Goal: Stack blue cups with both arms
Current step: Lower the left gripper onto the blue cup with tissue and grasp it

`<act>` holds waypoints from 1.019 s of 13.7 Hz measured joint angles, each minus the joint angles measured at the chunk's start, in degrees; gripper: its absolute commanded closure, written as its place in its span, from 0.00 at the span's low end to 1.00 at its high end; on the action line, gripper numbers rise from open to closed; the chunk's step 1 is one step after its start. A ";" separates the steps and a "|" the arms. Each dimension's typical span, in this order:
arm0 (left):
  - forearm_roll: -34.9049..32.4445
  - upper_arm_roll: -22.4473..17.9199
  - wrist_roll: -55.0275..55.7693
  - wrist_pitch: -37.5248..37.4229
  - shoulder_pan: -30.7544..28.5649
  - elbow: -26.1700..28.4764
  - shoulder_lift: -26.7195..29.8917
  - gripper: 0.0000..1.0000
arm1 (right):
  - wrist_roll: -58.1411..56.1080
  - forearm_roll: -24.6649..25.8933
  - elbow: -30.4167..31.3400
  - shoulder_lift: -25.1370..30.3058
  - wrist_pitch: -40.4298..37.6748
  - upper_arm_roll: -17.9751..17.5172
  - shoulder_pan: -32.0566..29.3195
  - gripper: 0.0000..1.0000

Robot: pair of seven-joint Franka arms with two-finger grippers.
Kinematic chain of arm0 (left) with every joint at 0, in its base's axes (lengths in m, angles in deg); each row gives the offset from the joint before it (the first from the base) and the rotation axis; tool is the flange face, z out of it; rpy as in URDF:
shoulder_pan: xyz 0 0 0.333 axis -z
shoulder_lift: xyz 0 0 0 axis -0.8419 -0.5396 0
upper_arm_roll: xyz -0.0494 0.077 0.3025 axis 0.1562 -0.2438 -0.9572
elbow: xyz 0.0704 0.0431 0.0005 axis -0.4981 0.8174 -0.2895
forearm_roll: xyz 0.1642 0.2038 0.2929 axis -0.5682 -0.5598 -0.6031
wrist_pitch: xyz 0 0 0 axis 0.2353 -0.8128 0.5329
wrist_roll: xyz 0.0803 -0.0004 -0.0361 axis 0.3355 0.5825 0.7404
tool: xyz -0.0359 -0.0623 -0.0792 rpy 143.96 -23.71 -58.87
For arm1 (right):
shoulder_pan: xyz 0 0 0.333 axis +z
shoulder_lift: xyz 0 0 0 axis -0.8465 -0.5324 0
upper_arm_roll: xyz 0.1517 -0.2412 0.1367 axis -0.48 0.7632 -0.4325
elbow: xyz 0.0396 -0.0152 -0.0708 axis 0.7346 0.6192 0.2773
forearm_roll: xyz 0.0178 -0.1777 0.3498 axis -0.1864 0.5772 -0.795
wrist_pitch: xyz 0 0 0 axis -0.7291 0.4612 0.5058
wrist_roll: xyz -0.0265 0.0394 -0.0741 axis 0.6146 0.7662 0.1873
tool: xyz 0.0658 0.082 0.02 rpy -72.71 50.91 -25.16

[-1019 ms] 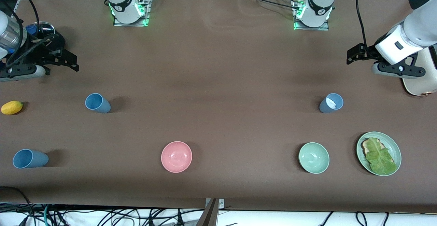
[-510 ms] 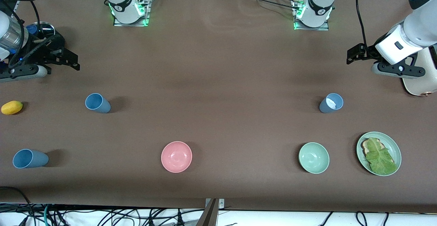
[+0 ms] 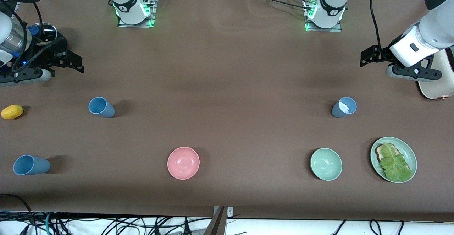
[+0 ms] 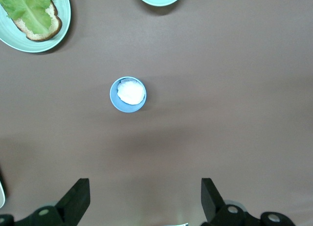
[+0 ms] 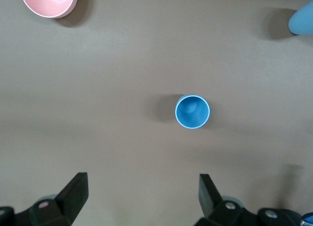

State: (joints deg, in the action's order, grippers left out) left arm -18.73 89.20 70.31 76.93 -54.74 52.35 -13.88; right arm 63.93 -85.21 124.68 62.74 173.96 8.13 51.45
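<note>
Brown table [image 3: 227,68] holds three blue cups [image 3: 101,107], all standing apart and unstacked, so my left gripper [image 4: 144,201] and right gripper [image 5: 142,199], both spread wide and empty, must drop down and grab one each.

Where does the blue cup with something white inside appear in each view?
Front view: the greyer cup stands upright toward the left arm's end of the table, farther from the camera than the green bowl.
Left wrist view: the cup is seen from above, white inside.
Right wrist view: not in it.
Shared landmark: the plate with toast and lettuce.
</note>
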 measured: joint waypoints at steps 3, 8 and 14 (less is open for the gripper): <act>-0.30 -0.18 0.00 0.91 -0.45 0.01 -2.19 0.00 | 0.00 0.00 0.03 -0.03 -0.04 -0.02 0.14 0.00; -2.20 -0.43 0.00 7.83 -1.45 0.29 -11.48 0.00 | 0.04 0.00 0.55 -0.26 -0.02 -0.33 0.63 0.00; -2.24 -0.55 -4.78 17.40 -5.35 0.96 -24.75 0.00 | 0.04 0.00 0.89 -0.38 0.17 -0.36 0.64 0.00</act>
State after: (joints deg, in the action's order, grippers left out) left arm -20.98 88.65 65.53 94.32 -60.09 53.31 -38.63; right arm 63.97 -85.21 125.58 62.37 174.13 7.77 52.09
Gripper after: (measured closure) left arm 0.000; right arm 0.000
